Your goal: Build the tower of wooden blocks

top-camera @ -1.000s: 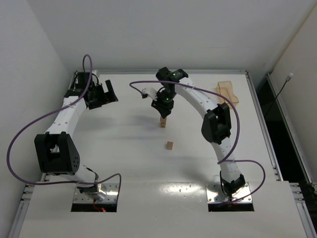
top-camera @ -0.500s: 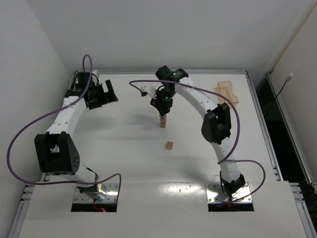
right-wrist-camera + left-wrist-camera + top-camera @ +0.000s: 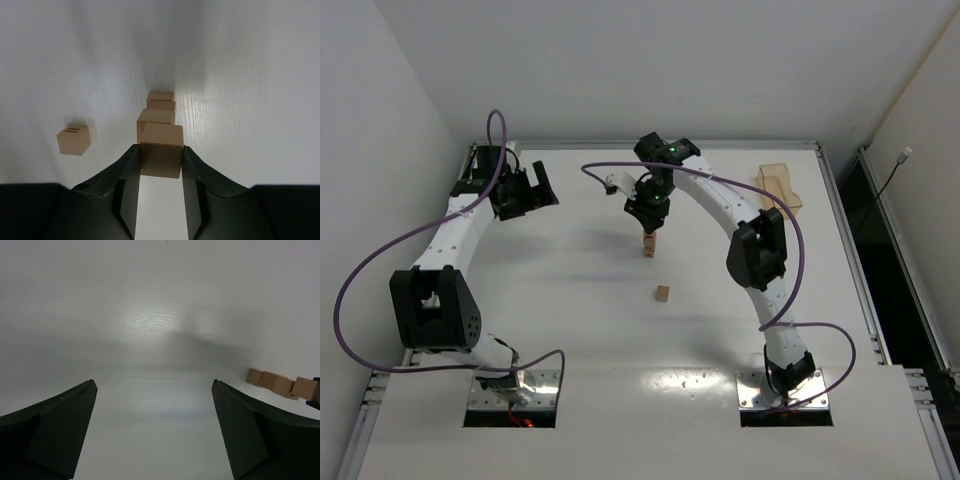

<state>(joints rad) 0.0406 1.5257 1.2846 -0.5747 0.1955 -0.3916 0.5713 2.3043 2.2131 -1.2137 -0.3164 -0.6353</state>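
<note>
My right gripper (image 3: 160,152) is shut on a plain tan wood block (image 3: 162,136), its jaws pressing the cube's two sides. Directly below it stands the tower (image 3: 156,116), a slim column of three cubes. In the left wrist view the held cube (image 3: 305,386) lines up with the tower (image 3: 270,380) and looks to be touching its top cube. From above, the right gripper (image 3: 649,218) hangs over the tower (image 3: 648,246) at mid-table. Another wood block (image 3: 73,139) with two dark slots lies loose beside the column (image 3: 663,293). My left gripper (image 3: 154,386) is open over bare table, far left (image 3: 532,190).
A translucent tan tray (image 3: 780,186) sits at the back right by the table's edge. The right arm's purple cable (image 3: 605,168) loops behind the tower. The walls stand close to the table on the left and at the back.
The right gripper has shifted slightly to the left above the tower, still holding the cube. The left arm has not moved.
</note>
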